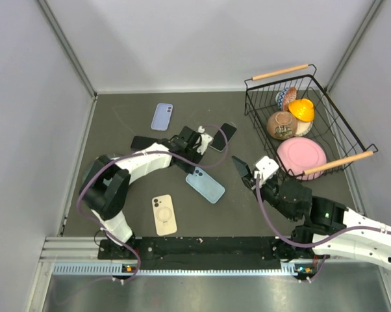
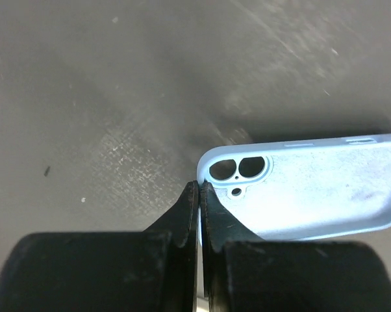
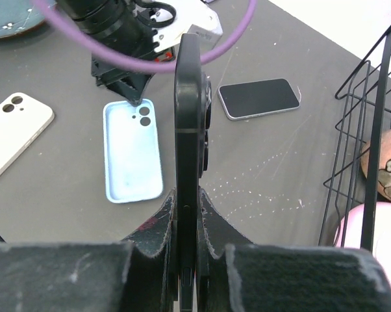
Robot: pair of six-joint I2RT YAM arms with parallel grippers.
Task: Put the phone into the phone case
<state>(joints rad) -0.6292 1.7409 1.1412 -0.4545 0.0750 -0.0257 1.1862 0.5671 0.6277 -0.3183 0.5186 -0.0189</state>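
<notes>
The light blue phone case (image 1: 205, 185) lies open side up in the middle of the table, also in the right wrist view (image 3: 132, 149). My left gripper (image 1: 195, 170) is shut, its tips (image 2: 199, 185) pinching the case's (image 2: 312, 188) thin rim at the camera-hole corner. A sliver of that rim shows between the jaws. My right gripper (image 1: 251, 174) is shut on a black phone (image 3: 189, 97), held edge-on and upright between the fingers (image 3: 197, 195). It hangs to the right of the case, apart from it.
Other cases and phones lie around: a lavender case (image 1: 162, 117) at the back, a cream case (image 1: 163, 214) near the front, a dark screen-up phone (image 1: 223, 135), another dark one (image 1: 143, 142). A black wire basket (image 1: 325, 97) with bowls and a pink plate stands at the right.
</notes>
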